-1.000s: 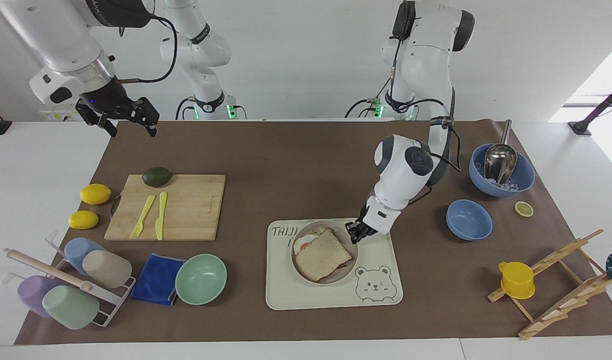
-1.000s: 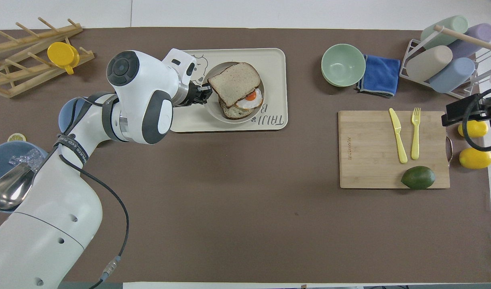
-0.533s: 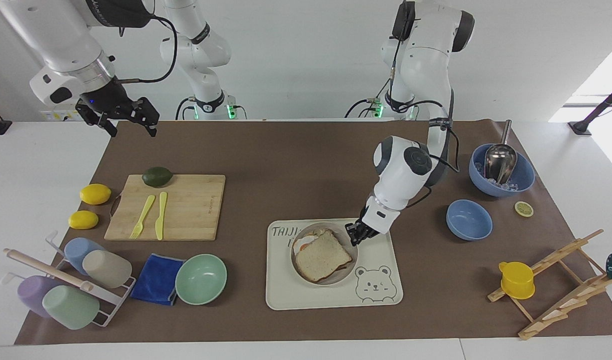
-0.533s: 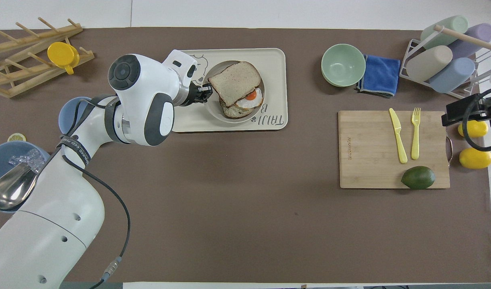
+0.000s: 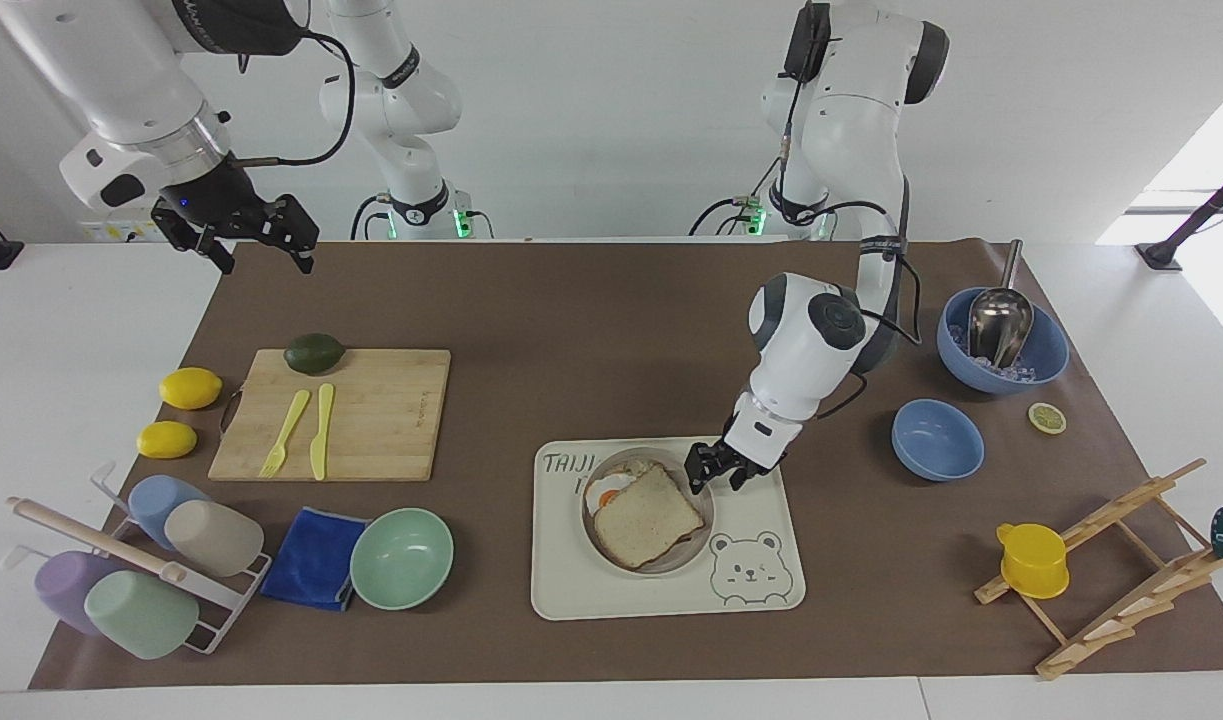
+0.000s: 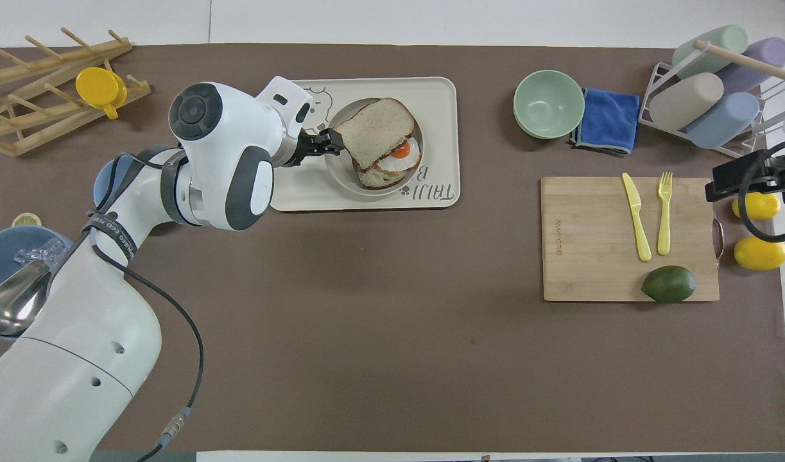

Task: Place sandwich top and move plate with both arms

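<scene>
The sandwich top point(image 5: 646, 515) lies tilted on the egg-bearing slice on the small round plate point(image 5: 704, 522), which sits on the bear-print tray point(image 5: 761, 590). In the overhead view the sandwich top point(image 6: 374, 128) covers most of the fried egg point(image 6: 400, 154) inside the plate point(image 6: 341, 183). My left gripper point(image 5: 715, 474) is open and low over the plate's rim toward the left arm's end, one finger right beside the bread's corner; it also shows in the overhead view point(image 6: 327, 141). My right gripper point(image 5: 263, 260) is open and empty, waiting high over the mat's corner near its base.
A cutting board point(image 5: 341, 410) with an avocado, yellow fork and knife lies toward the right arm's end, with two lemons point(image 5: 189, 388) beside it. A mint bowl point(image 5: 401, 558) and blue cloth sit beside the tray. Two blue bowls point(image 5: 936, 438) and a wooden rack stand toward the left arm's end.
My left gripper's fingers have spread from a compact pose and shifted slightly along the plate's rim toward the bread's corner. The bread top moved a little. The right arm has not moved.
</scene>
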Tool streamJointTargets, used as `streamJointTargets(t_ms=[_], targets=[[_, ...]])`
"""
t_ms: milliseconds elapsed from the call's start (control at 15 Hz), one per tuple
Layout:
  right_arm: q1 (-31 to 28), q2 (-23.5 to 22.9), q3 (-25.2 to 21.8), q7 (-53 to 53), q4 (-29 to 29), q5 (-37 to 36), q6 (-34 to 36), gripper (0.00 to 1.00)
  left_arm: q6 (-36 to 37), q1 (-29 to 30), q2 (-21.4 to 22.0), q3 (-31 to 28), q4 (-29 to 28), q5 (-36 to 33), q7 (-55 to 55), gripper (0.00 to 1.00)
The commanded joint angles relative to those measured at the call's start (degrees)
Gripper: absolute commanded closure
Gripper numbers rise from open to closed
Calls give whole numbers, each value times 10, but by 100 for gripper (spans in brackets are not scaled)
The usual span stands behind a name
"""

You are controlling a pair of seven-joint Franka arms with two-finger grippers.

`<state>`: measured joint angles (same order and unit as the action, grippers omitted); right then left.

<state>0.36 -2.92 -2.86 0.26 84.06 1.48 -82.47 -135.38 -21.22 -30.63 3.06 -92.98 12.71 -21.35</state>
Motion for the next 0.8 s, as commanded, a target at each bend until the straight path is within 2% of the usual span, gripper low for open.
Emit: streamJointTargets(t_ms=[0, 533, 733], targets=[[-4, 5, 5, 6, 4, -8, -11, 0, 50, 23, 32, -2, 4, -19, 10, 0], [-4, 5, 6, 7, 4, -7, -12, 0, 260, 107, 167, -1, 4, -84, 83, 0], [-4, 5, 6, 6, 4, -7, -11, 0, 330, 129, 224, -2, -3, -88, 108, 0]])
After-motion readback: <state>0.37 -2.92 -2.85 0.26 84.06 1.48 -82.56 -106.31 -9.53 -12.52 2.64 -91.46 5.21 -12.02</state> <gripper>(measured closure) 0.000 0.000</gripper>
